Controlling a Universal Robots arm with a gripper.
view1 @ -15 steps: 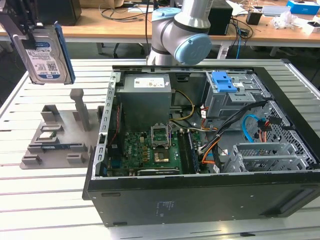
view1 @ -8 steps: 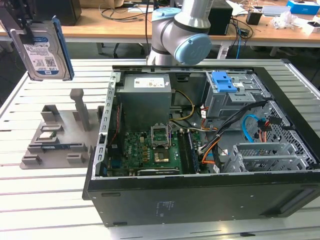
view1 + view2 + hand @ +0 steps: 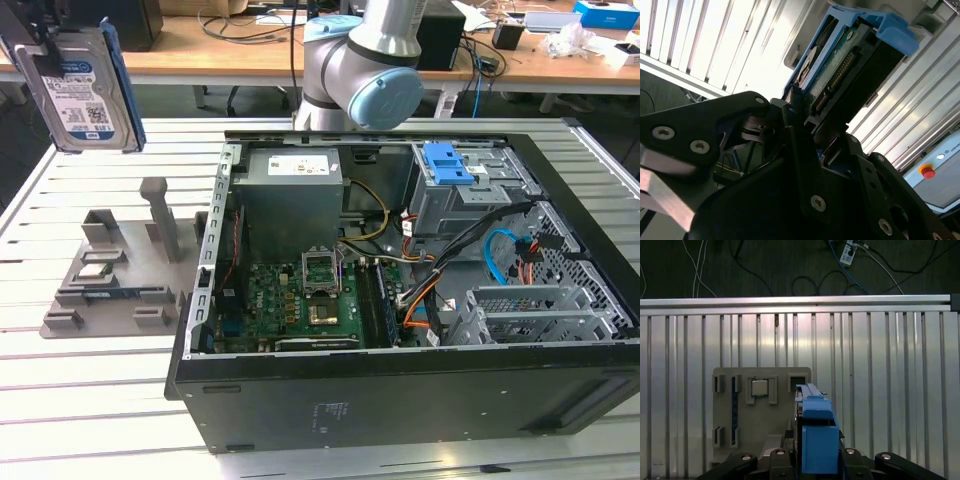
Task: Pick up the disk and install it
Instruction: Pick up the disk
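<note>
Hand [image 3: 812,132] clamps the disk [image 3: 842,62] by one end.

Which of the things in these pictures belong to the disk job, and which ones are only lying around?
Belong to the job: the disk, held in the shut tool; the open computer case; its grey drive cage.
Just lying about: the grey holder on the table; the small chip and the memory stick in it.
</note>
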